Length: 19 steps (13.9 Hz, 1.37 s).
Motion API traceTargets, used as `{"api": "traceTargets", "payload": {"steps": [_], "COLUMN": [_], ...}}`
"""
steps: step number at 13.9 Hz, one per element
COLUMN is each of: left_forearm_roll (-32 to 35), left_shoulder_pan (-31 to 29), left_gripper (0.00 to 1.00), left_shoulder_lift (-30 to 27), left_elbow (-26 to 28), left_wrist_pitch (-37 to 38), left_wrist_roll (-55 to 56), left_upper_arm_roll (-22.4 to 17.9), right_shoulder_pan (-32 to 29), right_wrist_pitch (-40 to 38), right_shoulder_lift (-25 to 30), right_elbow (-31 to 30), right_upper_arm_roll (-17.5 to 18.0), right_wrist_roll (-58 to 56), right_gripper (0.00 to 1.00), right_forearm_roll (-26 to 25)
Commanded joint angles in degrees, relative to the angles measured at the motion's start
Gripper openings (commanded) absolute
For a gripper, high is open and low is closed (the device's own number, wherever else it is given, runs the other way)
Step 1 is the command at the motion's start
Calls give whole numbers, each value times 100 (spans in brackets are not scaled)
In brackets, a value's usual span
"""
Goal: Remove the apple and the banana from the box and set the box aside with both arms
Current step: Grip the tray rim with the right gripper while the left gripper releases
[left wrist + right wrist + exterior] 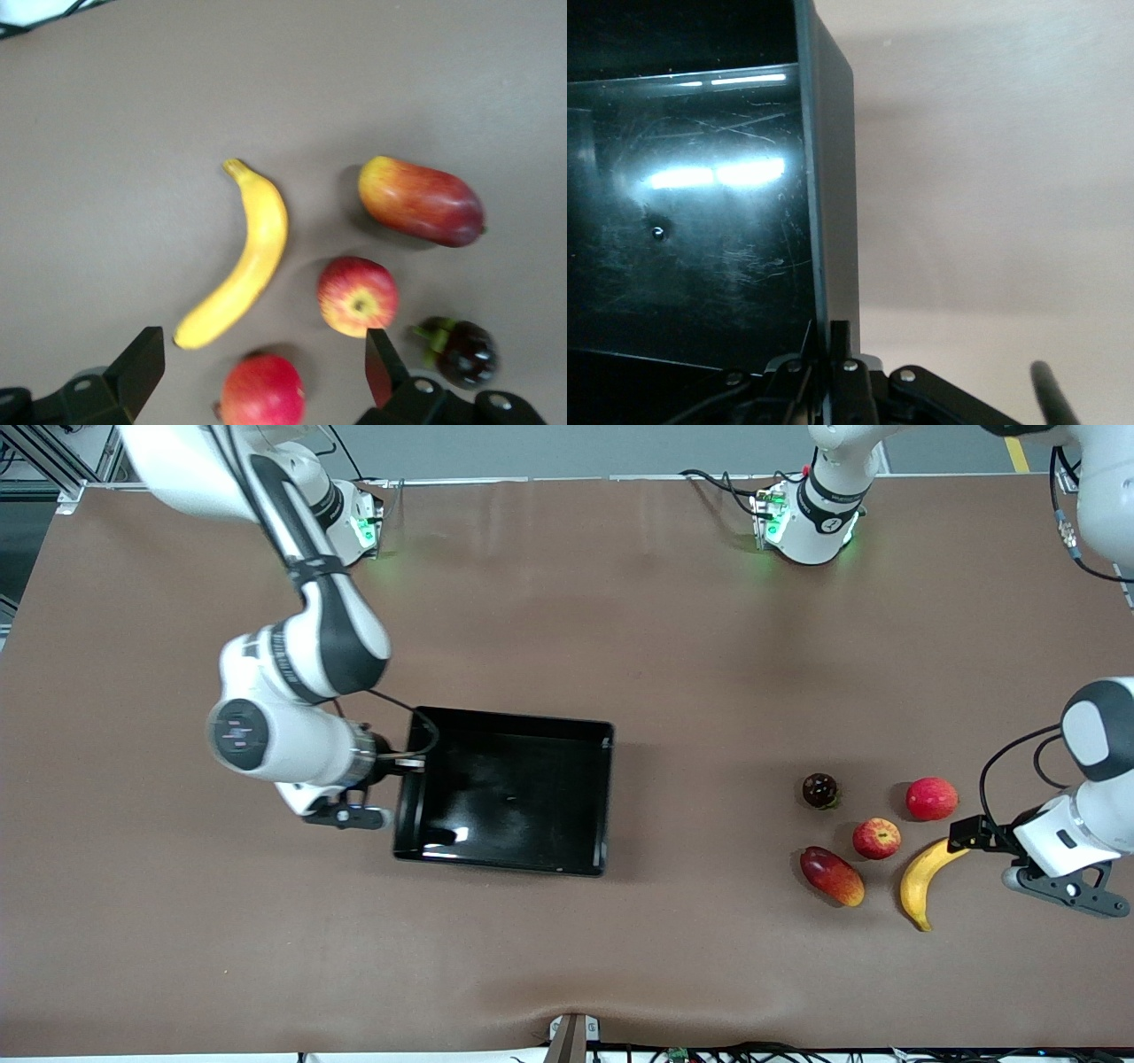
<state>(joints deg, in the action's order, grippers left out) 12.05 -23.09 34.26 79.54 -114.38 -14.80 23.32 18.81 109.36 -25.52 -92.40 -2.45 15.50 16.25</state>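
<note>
The black glossy tray [532, 806] is held up above the table and is empty. My right gripper [409, 763] is shut on the tray's wall at the right arm's end; the right wrist view shows its fingers [840, 341] pinching that upright wall [833, 177]. The curved yellow banana [921, 877] and the streaked red apple [876, 838] lie toward the left arm's end. My left gripper [967, 836] is open and empty, over the banana's upper end. In the left wrist view the banana [244, 261] and apple [357, 297] lie ahead of its spread fingers [142, 363].
A plain pinkish-red fruit [931, 798] lies between the open fingers in the left wrist view [263, 392]. A red-to-yellow mango [831, 875] and a dark round fruit [819, 790] lie beside the apple. Bare brown table lies between tray and fruits.
</note>
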Motion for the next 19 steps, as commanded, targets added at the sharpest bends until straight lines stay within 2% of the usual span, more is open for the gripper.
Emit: {"api": "traceTargets", "payload": {"steps": [1, 4, 8, 10, 13, 16, 19], "left_forearm_roll": [-115, -124, -265, -221, -264, -422, -440], "left_shoulder_pan": [-20, -20, -47, -38, -90, -73, -73], "left_gripper": [100, 100, 100, 100, 100, 100, 100], "left_shoulder_lift": [-655, -1288, -2185, -2458, -2521, -2774, -3091], "left_elbow": [465, 1000, 1450, 1302, 679, 441, 457], "left_wrist_pitch": [258, 258, 328, 679, 1531, 2050, 2384], "left_wrist_roll": [896, 1635, 2113, 2052, 1998, 1910, 1876], "left_upper_arm_roll": [75, 155, 278, 383, 340, 349, 383], "right_shoulder_pan": [-692, -1369, -2388, -2776, -3356, -3840, -4095], "right_wrist_pitch": [-37, -72, -125, -108, 23, 410, 1104], "right_shoulder_lift": [460, 486, 451, 442, 416, 276, 223], "right_elbow": [-542, -823, -938, -947, -947, -1043, -1543], "right_upper_arm_roll": [95, 87, 86, 86, 86, 86, 95], "right_wrist_roll": [-826, -1741, -2681, -3095, -3814, -4510, -4556], "right_gripper": [0, 0, 0, 0, 0, 0, 0], "right_forearm_roll": [97, 88, -307, -482, -597, -606, -597]}}
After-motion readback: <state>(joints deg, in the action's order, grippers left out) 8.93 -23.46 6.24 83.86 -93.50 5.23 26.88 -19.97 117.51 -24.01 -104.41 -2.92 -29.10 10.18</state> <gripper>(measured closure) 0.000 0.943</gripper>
